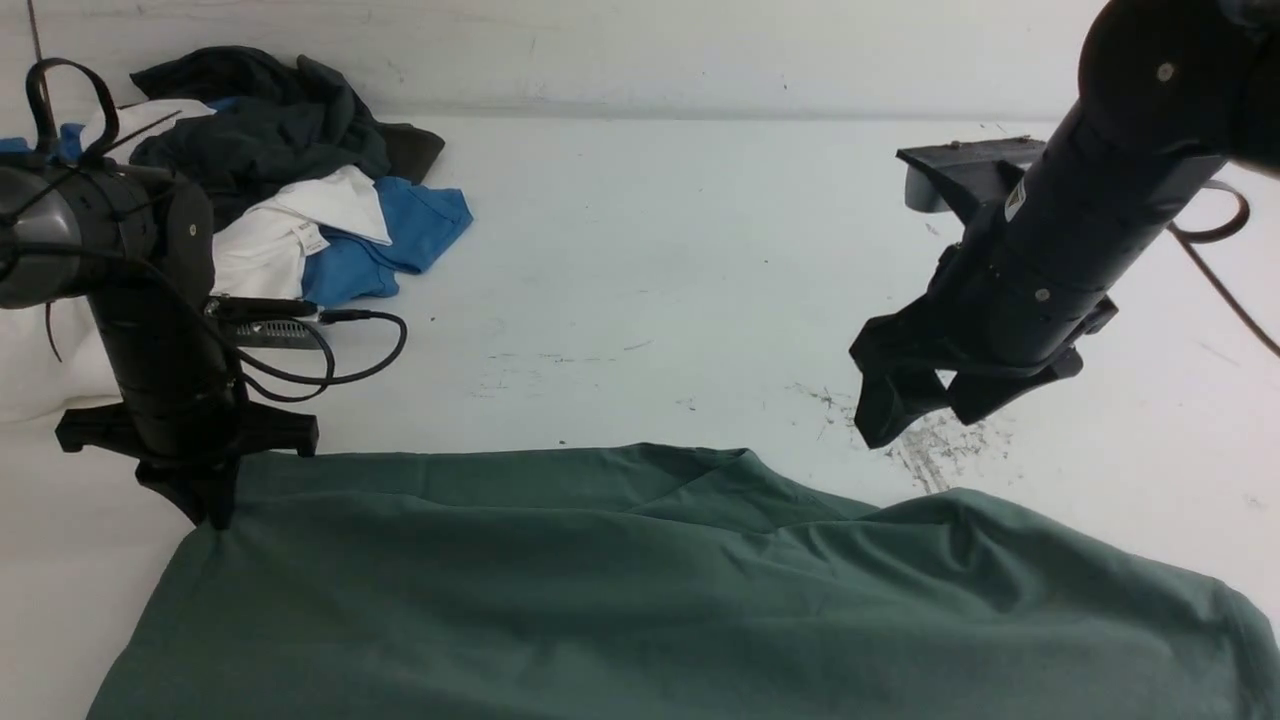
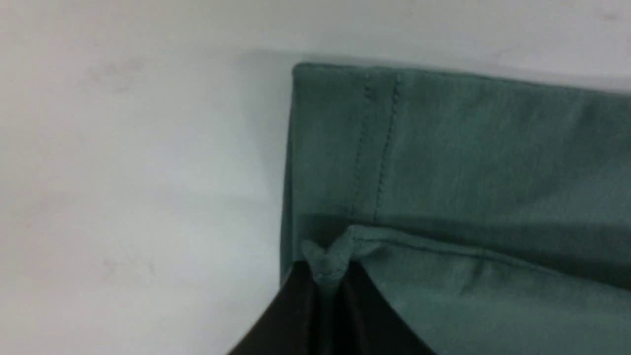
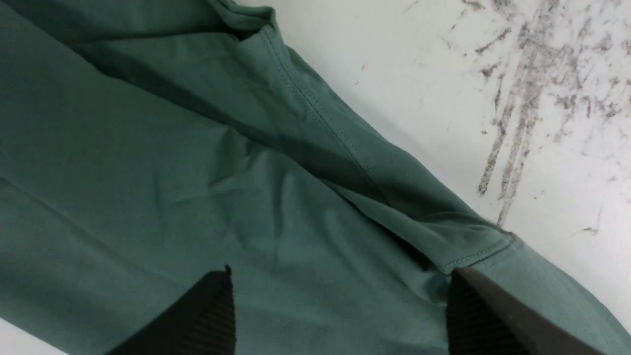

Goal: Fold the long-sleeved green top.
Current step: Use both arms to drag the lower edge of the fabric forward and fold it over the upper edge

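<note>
- The green long-sleeved top (image 1: pixel 640 590) lies spread on the white worktop (image 1: pixel 640 270), along its near edge. Shallow ridges run across the cloth, and one fold is raised at the middle of the far edge.
- The left tool (image 1: pixel 215 515) stands at the top's far left corner with its jaws closed on the cloth. The left wrist view shows a small peak of stitched hem (image 2: pixel 325 266) pinched between them (the double seam line runs just beyond the pinch).
- Judgement: this corner grip gives the arm a fixed point from which to lift and carry that edge over the garment.
- The right tool (image 1: pixel 915 415) hangs above the top's far right edge with its jaws wide apart and nothing between them. Its fingertips (image 3: pixel 217 305) frame a folded hem, and they appear to be clear of the cloth.
- Judgement: the right tool is open to take a second hold along the far edge, so that both held places can move together and the fold comes out square.
- Beyond the top's far edge the worktop is bare and matte. Grey scuff marks (image 1: pixel 930 440) lie just past the right-hand part of that edge.
- A pile of garments (image 1: pixel 290 180) in dark grey, white and blue sits well beyond the top's far left corner, apart from it.
- A plain pale wall (image 1: pixel 600 50) closes the scene behind the top.
</note>
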Available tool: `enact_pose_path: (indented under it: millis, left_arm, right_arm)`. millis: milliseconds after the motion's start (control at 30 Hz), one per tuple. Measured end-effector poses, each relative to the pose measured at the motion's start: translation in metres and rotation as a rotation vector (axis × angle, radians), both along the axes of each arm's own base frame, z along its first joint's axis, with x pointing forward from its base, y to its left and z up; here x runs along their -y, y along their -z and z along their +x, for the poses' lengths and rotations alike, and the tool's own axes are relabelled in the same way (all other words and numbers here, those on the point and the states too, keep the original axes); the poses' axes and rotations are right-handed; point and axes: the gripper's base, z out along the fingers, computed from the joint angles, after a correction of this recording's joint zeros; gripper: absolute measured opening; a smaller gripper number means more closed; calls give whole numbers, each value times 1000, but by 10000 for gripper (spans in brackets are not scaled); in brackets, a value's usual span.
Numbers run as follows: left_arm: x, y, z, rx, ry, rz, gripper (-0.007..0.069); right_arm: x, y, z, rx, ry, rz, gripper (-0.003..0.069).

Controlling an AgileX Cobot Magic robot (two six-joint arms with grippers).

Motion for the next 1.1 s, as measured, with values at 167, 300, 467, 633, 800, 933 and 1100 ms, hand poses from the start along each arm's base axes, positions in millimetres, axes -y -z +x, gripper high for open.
enact_pose_path:
  millis: [167, 300, 467, 633, 800, 933, 1100]
  left_arm:
    - [0, -27, -6, 55, 1, 1, 19]
    - [0, -50, -13, 103, 0, 1, 18]
    - [0, -68, -18, 150, 0, 1, 17]
    - [0, -84, -24, 197, 0, 0, 17]
    - [0, -88, -27, 183, -2, 1, 17]
    - [0, -88, -29, 162, -4, 2, 17]
    - [0, -88, -29, 161, -4, 3, 17]
  right_arm:
    - [-1, 0, 0, 1, -11, 2, 529]
    - [-12, 0, -4, 32, -112, -7, 529]
    - [-41, 8, -2, 86, -272, -9, 529]
    - [-59, 28, 20, 75, -308, -21, 529]
    - [-70, 60, 39, -2, -376, -59, 529]
    - [-70, 82, 46, -35, -396, -110, 527]
    - [-68, 94, 49, -49, -410, -159, 489]
